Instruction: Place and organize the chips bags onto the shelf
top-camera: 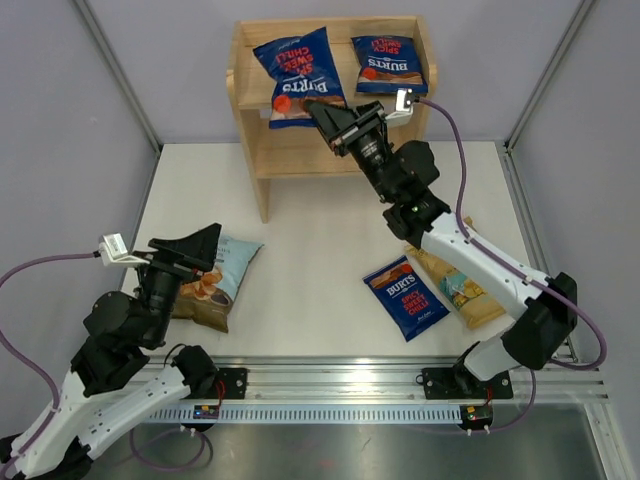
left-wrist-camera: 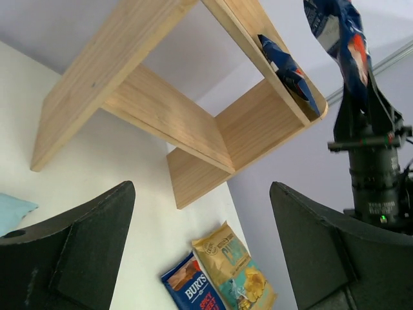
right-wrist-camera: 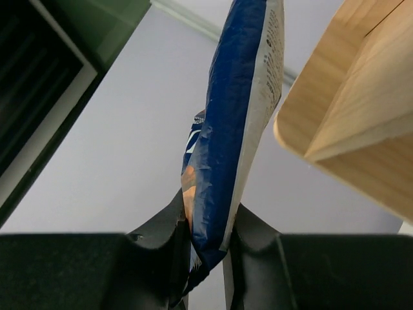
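Observation:
My right gripper (top-camera: pixel 318 108) (right-wrist-camera: pixel 206 226) is shut on the bottom edge of a dark blue Burts chips bag (top-camera: pixel 295 75) (right-wrist-camera: pixel 235 116), which it holds upright over the left of the wooden shelf's (top-camera: pixel 300 155) top tier. A second dark blue bag (top-camera: pixel 388 62) lies on the top tier's right. On the table lie a third dark blue bag (top-camera: pixel 405 297) and a tan-yellow bag (top-camera: pixel 455 285), side by side. My left gripper (top-camera: pixel 192 250) (left-wrist-camera: pixel 201 194) hangs open over a pale blue-white bag (top-camera: pixel 222 275), with nothing between its fingers.
The shelf's (left-wrist-camera: pixel 174 116) lower tier shows bare wood. Grey walls close in the white table (top-camera: pixel 320 240) at the back and sides. A metal rail (top-camera: pixel 330 385) carrying both arm bases runs along the near edge. The right arm stretches across the table's right half.

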`<action>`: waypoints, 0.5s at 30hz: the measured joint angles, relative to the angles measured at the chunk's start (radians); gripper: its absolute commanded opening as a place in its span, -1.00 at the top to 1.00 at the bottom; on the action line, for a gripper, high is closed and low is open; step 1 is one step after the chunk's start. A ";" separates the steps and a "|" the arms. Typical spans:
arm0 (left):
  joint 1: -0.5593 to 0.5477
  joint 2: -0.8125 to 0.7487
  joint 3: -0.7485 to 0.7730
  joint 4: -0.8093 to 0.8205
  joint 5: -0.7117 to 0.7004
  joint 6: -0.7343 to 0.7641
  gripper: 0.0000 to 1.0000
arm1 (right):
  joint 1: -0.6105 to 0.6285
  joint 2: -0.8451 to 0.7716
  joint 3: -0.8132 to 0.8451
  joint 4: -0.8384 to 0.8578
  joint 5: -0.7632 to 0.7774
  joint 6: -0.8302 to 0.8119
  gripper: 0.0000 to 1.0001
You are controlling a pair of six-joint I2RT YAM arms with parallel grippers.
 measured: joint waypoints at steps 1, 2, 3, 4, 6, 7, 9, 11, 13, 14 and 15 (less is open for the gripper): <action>0.000 -0.006 0.013 -0.022 -0.003 0.009 -0.78 | -0.007 0.033 0.040 -0.010 0.027 0.013 0.88; 0.000 -0.014 0.030 -0.050 -0.005 0.022 -0.78 | -0.013 0.067 0.080 -0.029 0.056 0.026 0.88; 0.000 -0.019 0.043 -0.067 -0.006 0.031 -0.78 | -0.019 0.105 0.130 -0.057 0.082 0.037 0.86; 0.000 -0.026 0.062 -0.089 -0.006 0.045 -0.78 | -0.024 0.137 0.175 -0.077 0.099 0.043 0.85; 0.000 -0.032 0.092 -0.121 -0.007 0.064 -0.78 | -0.031 0.219 0.289 -0.136 0.143 0.054 0.85; 0.000 -0.035 0.106 -0.138 -0.007 0.074 -0.79 | -0.033 0.258 0.346 -0.161 0.160 0.056 0.85; 0.000 -0.039 0.131 -0.171 -0.007 0.090 -0.79 | -0.035 0.319 0.436 -0.227 0.203 0.064 0.87; 0.000 -0.041 0.154 -0.203 -0.007 0.106 -0.78 | -0.035 0.356 0.490 -0.287 0.251 0.076 0.87; 0.000 -0.049 0.170 -0.232 -0.007 0.121 -0.78 | -0.035 0.370 0.513 -0.347 0.298 0.087 0.87; 0.000 -0.054 0.172 -0.243 -0.008 0.125 -0.78 | -0.035 0.377 0.527 -0.378 0.316 0.092 0.86; 0.000 -0.061 0.175 -0.254 -0.008 0.132 -0.78 | -0.035 0.384 0.542 -0.409 0.335 0.099 0.85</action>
